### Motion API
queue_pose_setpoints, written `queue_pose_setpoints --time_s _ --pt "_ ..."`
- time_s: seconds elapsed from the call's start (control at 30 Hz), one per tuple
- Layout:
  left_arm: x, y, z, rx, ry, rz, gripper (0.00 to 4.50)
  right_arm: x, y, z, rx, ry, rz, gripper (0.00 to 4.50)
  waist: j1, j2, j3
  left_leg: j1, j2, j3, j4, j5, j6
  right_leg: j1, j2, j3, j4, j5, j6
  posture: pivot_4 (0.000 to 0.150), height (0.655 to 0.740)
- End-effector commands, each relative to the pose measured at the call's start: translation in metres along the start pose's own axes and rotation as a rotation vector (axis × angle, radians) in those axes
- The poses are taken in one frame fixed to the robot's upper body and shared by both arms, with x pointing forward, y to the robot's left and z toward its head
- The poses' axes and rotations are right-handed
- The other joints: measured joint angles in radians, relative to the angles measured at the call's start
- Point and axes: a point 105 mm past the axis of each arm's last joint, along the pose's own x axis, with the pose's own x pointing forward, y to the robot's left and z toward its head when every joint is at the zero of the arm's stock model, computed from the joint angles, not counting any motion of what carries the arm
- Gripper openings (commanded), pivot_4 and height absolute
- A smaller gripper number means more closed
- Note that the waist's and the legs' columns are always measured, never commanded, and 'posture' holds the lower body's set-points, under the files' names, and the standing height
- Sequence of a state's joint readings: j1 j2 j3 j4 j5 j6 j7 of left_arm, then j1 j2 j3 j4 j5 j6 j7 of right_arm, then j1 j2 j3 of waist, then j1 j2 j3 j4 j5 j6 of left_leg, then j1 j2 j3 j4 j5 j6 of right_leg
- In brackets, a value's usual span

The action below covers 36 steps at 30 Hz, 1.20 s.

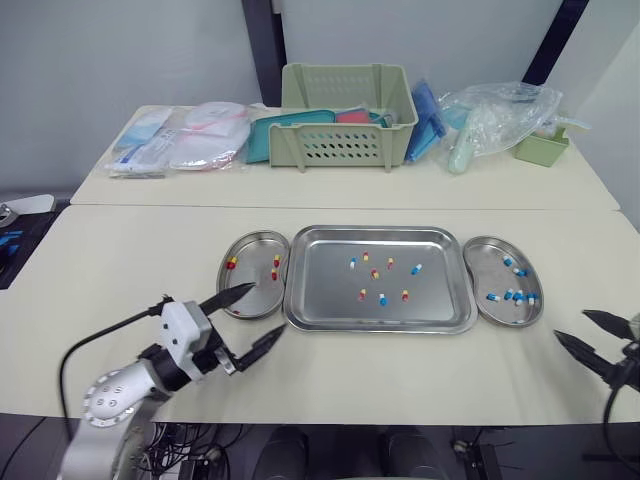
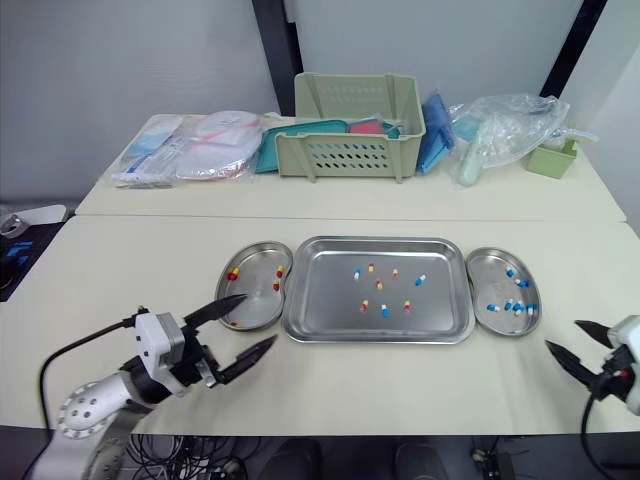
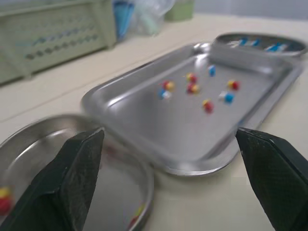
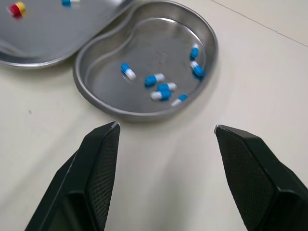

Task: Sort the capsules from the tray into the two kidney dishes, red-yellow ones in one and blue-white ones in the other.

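Loose capsules (image 1: 375,273) lie in the tray (image 1: 320,290) — the left dish (image 1: 252,275) at its 9 o'clock holds red-yellow ones, the right dish (image 1: 485,270) at 3 o'clock blue-white — while the left gripper (image 1: 267,309) (at 7 o'clock) and the right gripper (image 1: 571,324) (at 4 o'clock) have jaws apart, empty.

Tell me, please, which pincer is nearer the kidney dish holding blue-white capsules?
Right. The right pincer is just beside the blue-white dish; the left pincer is across the tray, by the red-yellow dish.
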State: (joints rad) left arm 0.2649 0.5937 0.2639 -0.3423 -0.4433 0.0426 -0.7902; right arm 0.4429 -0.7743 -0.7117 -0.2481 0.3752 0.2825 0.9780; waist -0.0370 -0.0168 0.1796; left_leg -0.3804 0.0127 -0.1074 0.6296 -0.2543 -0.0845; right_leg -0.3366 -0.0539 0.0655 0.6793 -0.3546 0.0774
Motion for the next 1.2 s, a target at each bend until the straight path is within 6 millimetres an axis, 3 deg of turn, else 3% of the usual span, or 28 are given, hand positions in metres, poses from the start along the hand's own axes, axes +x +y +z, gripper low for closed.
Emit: queue_pose_setpoints --time_s 0.03,0.13,0.3,0.5,0.63,0.9,1.03,1.2 --pt "-0.031 0.036 -0.007 0.007 0.104 0.125 4.50 -0.010 -0.013 0.006 -0.067 -0.004 -0.004 3.33 0.000 0.000 0.000 0.000 0.000 0.000 0.000 0.000 0.000 0.000 0.000 0.000 0.000 0.000 0.000 0.150 0.7400" --pt "-0.062 0.064 -0.019 -0.002 0.210 0.197 4.50 -0.013 -0.026 0.002 -0.076 0.017 -0.018 3.33 -0.001 0.000 0.000 0.000 0.000 0.000 0.000 0.000 0.000 0.000 0.000 0.000 0.000 0.000 0.000 0.150 0.7400" --pt "-0.092 0.085 -0.025 0.007 0.302 0.208 4.50 -0.017 -0.034 -0.005 -0.074 0.050 0.008 4.48 0.003 -0.001 0.001 -0.001 0.000 0.001 0.000 0.000 0.000 0.000 0.000 0.000 -0.001 0.000 0.000 0.150 0.7400" --pt "-0.130 0.092 -0.053 -0.027 0.413 0.277 4.50 -0.026 -0.028 -0.019 -0.067 0.100 0.037 4.48 0.004 -0.002 0.001 -0.001 0.000 0.001 -0.001 0.000 0.000 0.000 0.000 0.000 -0.001 0.000 0.000 0.150 0.7400" --pt "-0.130 0.085 -0.060 -0.042 0.414 0.270 4.50 -0.026 -0.021 -0.021 -0.071 0.101 0.055 4.48 0.004 -0.002 0.001 0.000 0.000 0.001 -0.001 0.000 0.000 0.000 -0.001 0.000 -0.001 0.000 0.000 0.150 0.7400" --pt "-0.112 0.074 -0.056 -0.054 0.383 0.213 4.50 -0.025 -0.002 -0.010 -0.172 0.080 0.128 4.48 0.004 -0.002 0.001 -0.001 0.000 0.000 -0.001 0.000 0.000 0.000 -0.001 0.000 -0.001 0.000 0.000 0.150 0.7400" --pt "-0.105 0.067 -0.054 -0.070 0.381 0.176 4.50 -0.015 0.021 0.005 -0.212 0.021 0.220 4.48 0.004 -0.002 0.001 0.000 0.000 0.000 -0.001 0.000 0.000 0.000 -0.001 0.000 -0.001 0.000 0.000 0.150 0.7400" --pt "-0.093 0.044 -0.047 -0.108 0.352 0.143 4.50 0.011 0.067 0.033 -0.235 -0.092 0.397 4.48 0.001 -0.003 0.001 -0.001 0.001 0.000 -0.001 0.000 0.000 0.000 0.000 0.000 -0.001 0.000 0.000 0.150 0.7400"
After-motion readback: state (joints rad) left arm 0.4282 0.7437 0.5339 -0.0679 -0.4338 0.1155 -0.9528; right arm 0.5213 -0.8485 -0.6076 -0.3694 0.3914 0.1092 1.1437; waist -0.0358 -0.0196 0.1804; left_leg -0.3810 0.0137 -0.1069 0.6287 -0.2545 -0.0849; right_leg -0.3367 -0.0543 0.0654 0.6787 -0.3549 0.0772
